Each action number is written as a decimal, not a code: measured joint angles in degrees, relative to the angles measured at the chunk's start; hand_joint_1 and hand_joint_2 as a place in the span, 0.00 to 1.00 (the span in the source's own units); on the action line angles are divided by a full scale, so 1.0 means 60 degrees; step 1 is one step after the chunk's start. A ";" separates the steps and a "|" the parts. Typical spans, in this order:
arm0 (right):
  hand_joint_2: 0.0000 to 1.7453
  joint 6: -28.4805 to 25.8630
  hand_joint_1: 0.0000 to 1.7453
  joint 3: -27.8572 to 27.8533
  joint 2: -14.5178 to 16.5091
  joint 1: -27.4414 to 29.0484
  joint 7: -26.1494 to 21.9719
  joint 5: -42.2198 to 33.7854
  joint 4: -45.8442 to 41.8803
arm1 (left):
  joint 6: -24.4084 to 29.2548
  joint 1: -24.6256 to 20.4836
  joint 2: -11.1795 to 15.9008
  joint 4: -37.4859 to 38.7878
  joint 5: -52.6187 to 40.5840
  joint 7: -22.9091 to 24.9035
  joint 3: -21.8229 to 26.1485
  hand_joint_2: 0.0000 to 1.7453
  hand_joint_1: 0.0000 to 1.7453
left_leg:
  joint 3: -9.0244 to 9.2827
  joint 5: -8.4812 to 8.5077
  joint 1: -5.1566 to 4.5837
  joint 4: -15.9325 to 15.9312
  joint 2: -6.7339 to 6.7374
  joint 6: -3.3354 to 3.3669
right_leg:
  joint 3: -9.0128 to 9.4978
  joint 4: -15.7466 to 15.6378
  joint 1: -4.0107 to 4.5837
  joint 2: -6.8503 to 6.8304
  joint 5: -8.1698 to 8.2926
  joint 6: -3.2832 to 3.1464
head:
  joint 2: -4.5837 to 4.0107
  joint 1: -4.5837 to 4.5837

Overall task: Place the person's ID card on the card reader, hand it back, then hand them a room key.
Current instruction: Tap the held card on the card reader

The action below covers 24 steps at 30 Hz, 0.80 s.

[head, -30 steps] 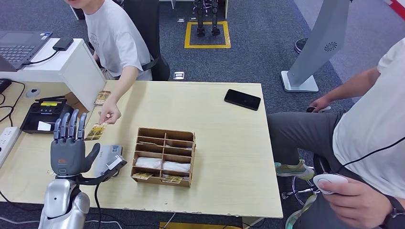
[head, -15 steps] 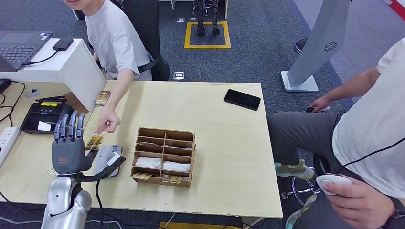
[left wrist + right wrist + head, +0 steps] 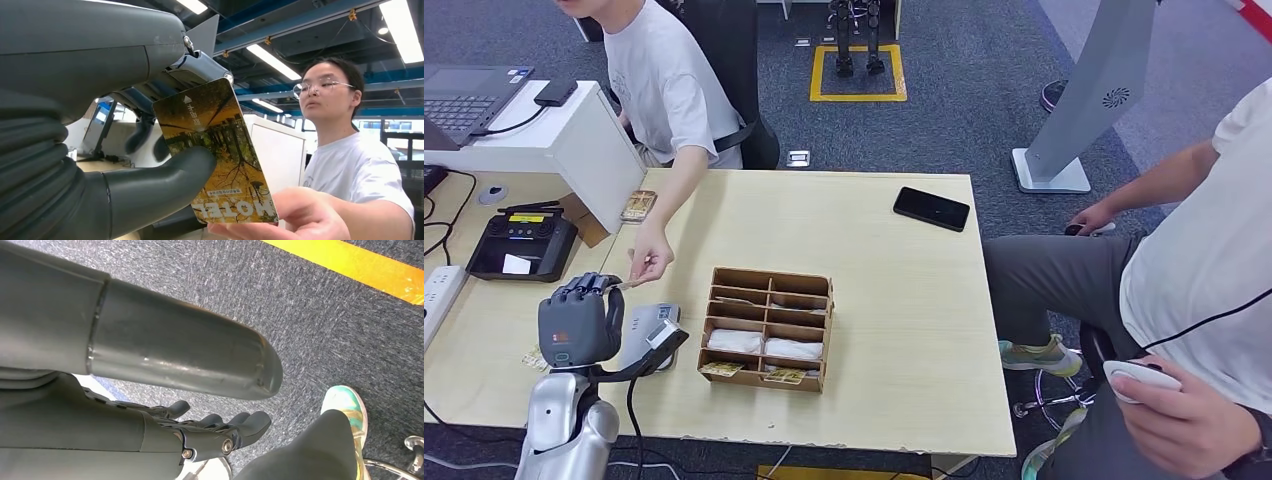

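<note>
My left hand (image 3: 579, 320) hovers over the table's left side, fingers curled in. It pinches the room key card (image 3: 215, 155), a yellow-brown card with a tree picture, between the thumb (image 3: 165, 175) and fingers. The person's hand (image 3: 650, 262) still holds the card's other end; their fingertips (image 3: 280, 220) grip it in the left wrist view. The grey-white card reader (image 3: 652, 330) lies on the table just right of my left hand. A wooden compartment box (image 3: 769, 325) holding room key cards stands right of the reader. My right hand (image 3: 220, 432) hangs over the carpet, fingers loosely apart, holding nothing.
A black terminal (image 3: 519, 245) and a power strip (image 3: 439, 290) lie at the table's left. Another card (image 3: 637, 205) rests near a white box (image 3: 574, 135). A black phone (image 3: 932, 208) lies at the far right. A second person (image 3: 1184, 290) sits to the right.
My left hand's fingers, upright and spread before, have curled down onto the card. The person's hand has brought the card closer to my hand.
</note>
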 joint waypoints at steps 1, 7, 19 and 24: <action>0.00 0.0000 0.00 0.0001 0.0000 -0.0001 -0.0001 0.0000 0.0000 | 0.0001 0.0000 0.0000 0.0016 0.0066 -0.0020 0.0000 1.00 1.00 | 0.0000 0.0000 0.0000 0.0000 0.0000 0.0000 | 0.0000 0.0000 0.0000 0.0000 0.0000 0.0000 | 0.0000 0.0000; 0.00 0.0000 0.00 0.0013 0.0000 -0.0003 -0.0004 0.0003 0.0000 | 0.0001 -0.0001 0.0000 0.0082 0.0407 -0.0198 0.0000 1.00 1.00 | -0.0001 0.0000 0.0001 0.0000 0.0000 0.0000 | 0.0000 0.0000 0.0000 0.0000 0.0000 0.0000 | 0.0000 0.0000; 0.00 -0.0062 0.00 0.0036 0.0000 0.0000 -0.0045 -0.0010 0.0000 | -0.1432 0.0158 0.0261 0.0176 0.6564 -0.0307 -0.0845 1.00 1.00 | -0.0001 0.0000 0.0000 0.0000 -0.0006 0.0000 | -0.0001 0.0000 0.0000 -0.0010 -0.0001 0.0001 | 0.0000 0.0000; 0.00 -0.0193 0.00 0.0036 0.0000 0.0065 -0.0033 -0.0028 0.0000 | -0.3327 0.0275 0.0198 -0.0195 0.8742 0.0583 -0.1075 1.00 1.00 | 0.0000 0.0000 -0.0001 0.0000 0.0002 0.0000 | -0.0002 0.0000 0.0000 0.0001 0.0001 0.0000 | 0.0000 -0.0001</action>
